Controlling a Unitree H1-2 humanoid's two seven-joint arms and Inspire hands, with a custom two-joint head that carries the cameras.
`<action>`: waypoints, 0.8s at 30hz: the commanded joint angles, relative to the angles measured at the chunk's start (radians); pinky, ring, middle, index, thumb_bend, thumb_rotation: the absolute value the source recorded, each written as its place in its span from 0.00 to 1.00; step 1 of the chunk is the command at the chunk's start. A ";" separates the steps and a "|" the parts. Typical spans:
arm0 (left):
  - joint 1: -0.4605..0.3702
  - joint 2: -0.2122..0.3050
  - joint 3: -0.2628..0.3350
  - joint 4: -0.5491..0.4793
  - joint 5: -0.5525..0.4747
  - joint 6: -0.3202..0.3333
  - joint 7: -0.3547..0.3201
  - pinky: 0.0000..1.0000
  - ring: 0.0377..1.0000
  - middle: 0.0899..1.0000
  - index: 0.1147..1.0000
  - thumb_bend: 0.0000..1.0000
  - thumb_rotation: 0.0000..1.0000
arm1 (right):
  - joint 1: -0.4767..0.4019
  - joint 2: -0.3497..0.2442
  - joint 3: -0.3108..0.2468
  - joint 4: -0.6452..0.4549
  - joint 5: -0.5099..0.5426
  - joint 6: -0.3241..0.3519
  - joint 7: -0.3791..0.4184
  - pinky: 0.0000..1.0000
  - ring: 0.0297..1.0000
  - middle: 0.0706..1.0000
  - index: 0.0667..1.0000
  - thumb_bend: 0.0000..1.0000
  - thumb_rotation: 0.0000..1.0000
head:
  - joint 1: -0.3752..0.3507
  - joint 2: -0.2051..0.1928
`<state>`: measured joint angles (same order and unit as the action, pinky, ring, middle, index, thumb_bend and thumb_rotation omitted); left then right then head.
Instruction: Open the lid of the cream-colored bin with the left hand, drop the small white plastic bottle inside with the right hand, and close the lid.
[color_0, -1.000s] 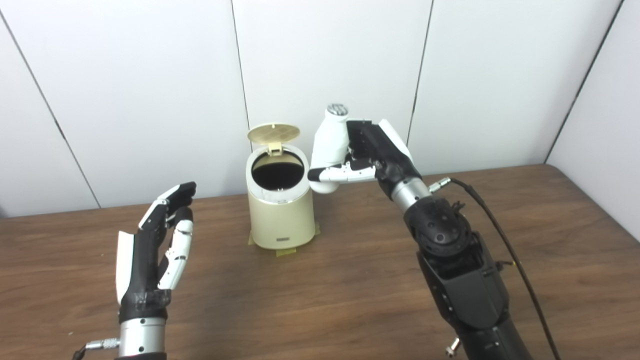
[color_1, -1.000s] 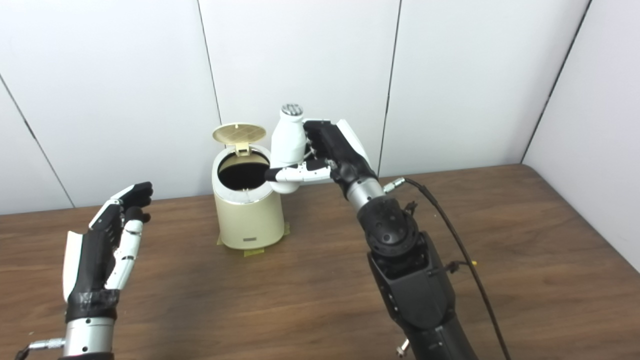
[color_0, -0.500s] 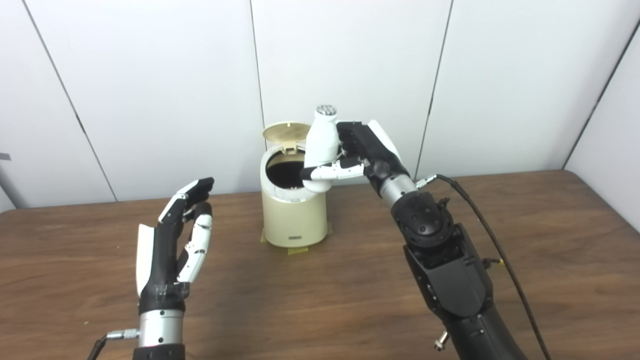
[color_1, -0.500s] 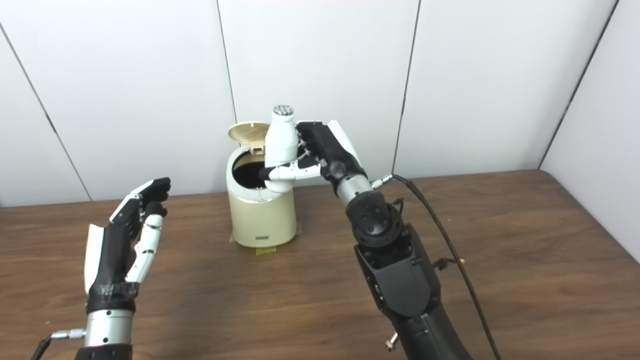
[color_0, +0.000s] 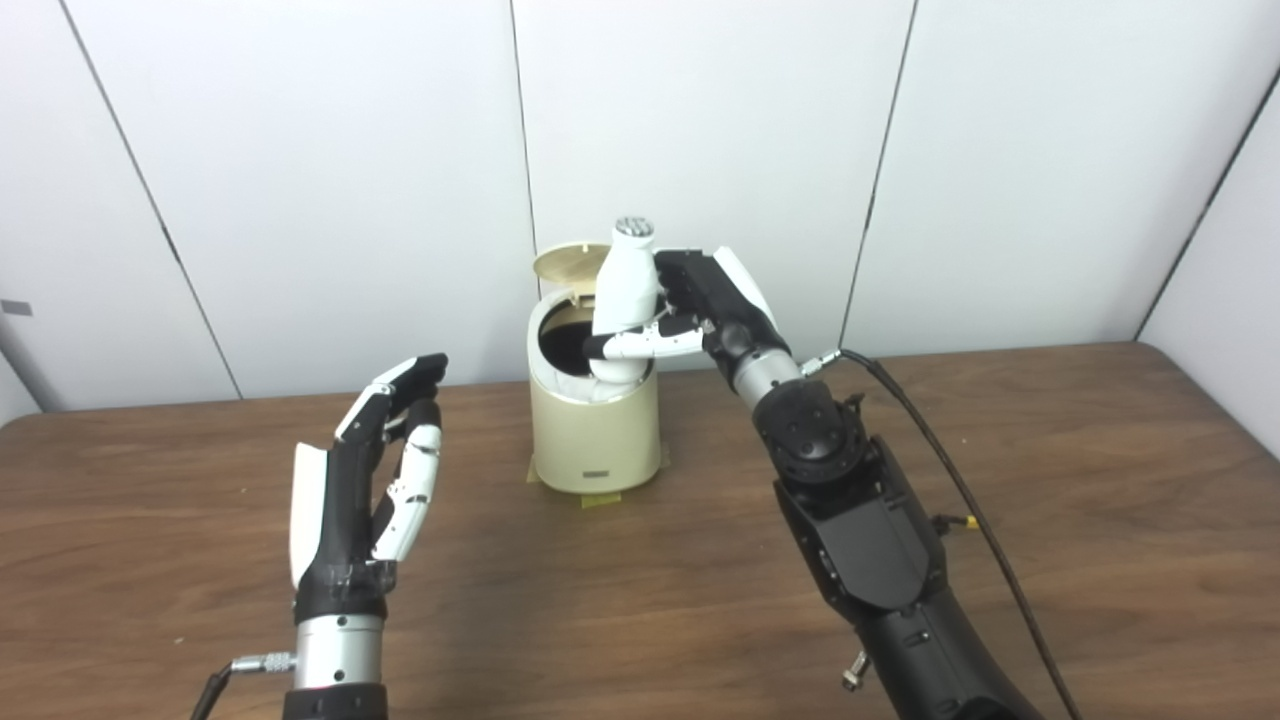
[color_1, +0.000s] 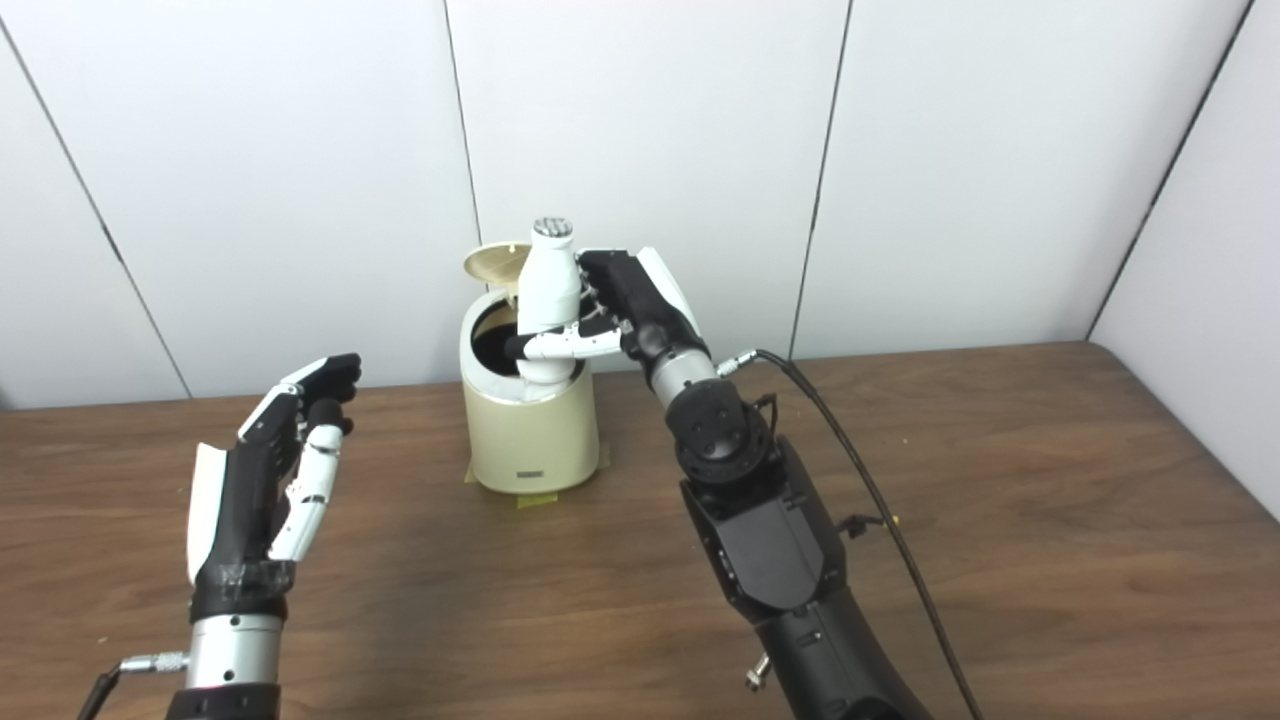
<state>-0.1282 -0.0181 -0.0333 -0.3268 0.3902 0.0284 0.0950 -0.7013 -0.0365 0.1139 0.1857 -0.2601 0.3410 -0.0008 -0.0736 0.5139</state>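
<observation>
Cream-colored bin (color_0: 596, 430) stands near the back of the wooden tabletop (color_0: 1100, 480), close to the white panel wall (color_0: 300, 180) behind it; bare wood lies open in front of the bin and well out to both sides of it. Yellowish tape tabs (color_0: 600, 500) show at the bin's foot. Lid (color_0: 570, 262) is up, hinged at the rear of the bin and leaning toward the wall, so the dark round mouth (color_0: 562, 340) is exposed. Small white plastic bottle (color_0: 625, 290) is upright with a slight tilt, grey ribbed cap on top, its rounded bottom at the right part of the bin's rim; cannot tell whether it touches the rim or hangs just above. Right hand (color_0: 715, 310) holds the bottle, fingers wrapped on its far side and the thumb (color_0: 640, 345) across its lower front; the right arm reaches in from the bin's right and front. A black cable (color_0: 960, 480) trails from the wrist over the tabletop to the right of the bin. Left hand (color_0: 365, 480) is raised to the left and front of the bin, well apart from it, palm facing the bin, fingers loosely spread and holding nothing. The raised lid sits just behind the bottle.
</observation>
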 joint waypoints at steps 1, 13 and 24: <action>-0.039 -0.007 -0.005 -0.022 0.014 -0.033 0.020 0.69 0.78 0.77 0.76 0.30 0.80 | -0.073 0.006 -0.002 0.000 -0.007 -0.071 -0.026 0.37 0.44 0.43 0.45 0.52 0.00 | 0.000 0.001; -0.037 -0.004 -0.016 -0.027 0.001 -0.030 0.019 0.69 0.78 0.78 0.77 0.30 0.77 | -0.096 0.026 -0.002 0.152 -0.023 -0.305 -0.138 0.37 0.45 0.43 0.44 0.52 0.00 | 0.002 0.004; -0.035 -0.004 -0.020 -0.028 0.000 -0.026 0.016 0.68 0.78 0.78 0.77 0.30 0.75 | -0.110 0.042 0.009 0.236 -0.087 -0.444 -0.264 0.35 0.42 0.44 0.47 0.52 0.00 | 0.002 0.003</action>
<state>-0.1281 -0.0184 -0.0488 -0.3268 0.3861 0.0278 0.1041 -0.7460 0.0009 0.1210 0.4314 -0.3299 -0.0284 -0.2289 -0.0706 0.5154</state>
